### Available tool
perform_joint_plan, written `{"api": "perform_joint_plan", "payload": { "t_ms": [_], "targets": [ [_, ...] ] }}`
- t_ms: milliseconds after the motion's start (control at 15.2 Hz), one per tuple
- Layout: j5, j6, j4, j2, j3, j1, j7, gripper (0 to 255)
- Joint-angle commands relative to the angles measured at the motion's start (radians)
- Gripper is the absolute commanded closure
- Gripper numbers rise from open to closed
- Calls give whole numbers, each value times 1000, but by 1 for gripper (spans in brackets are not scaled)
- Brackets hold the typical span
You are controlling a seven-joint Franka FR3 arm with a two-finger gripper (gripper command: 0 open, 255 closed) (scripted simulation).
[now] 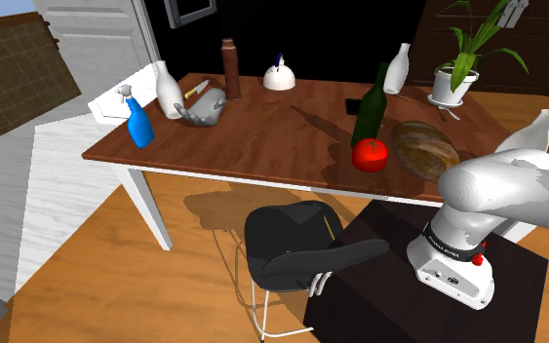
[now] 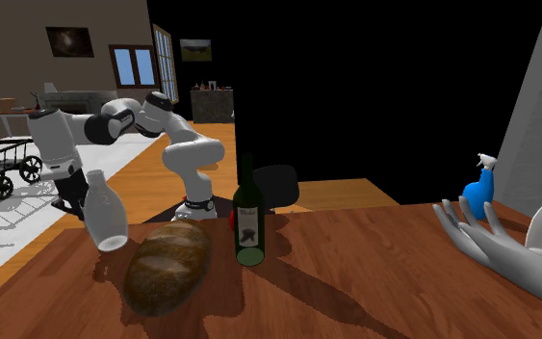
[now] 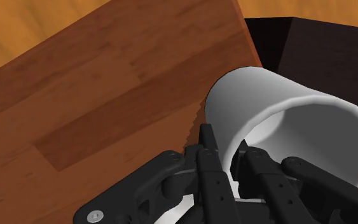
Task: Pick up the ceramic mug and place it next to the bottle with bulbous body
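Gripper (image 3: 227, 150) is clamped on the white mug (image 3: 298, 127), one finger inside the rim and one outside the wall, over the wooden table (image 3: 107, 108) corner by the dark stand (image 3: 317, 51). Step looks like the grasp, placing not yet done. Next move calls for lifting it and crossing to the round-bodied white bottle (image 1: 170, 90) by the blue sprayer (image 1: 139, 122), probably the target, skirting the green wine bottle (image 1: 368, 109) and bread (image 1: 424, 146), then setting down just beside it without a knock.
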Motion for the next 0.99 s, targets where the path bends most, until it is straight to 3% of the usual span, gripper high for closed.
{"api": "perform_joint_plan", "payload": {
  "t_ms": [0, 330, 396, 726, 924],
  "targets": [
    [-5, 4, -4, -1, -5, -1, 1, 255],
    [-5, 4, -4, -1, -5, -1, 1, 255],
    [-5, 4, -4, -1, -5, -1, 1, 0],
    [-5, 4, -4, -1, -5, -1, 1, 0],
    [68, -58, 53, 15, 77, 9, -12, 0]
  ]
}}
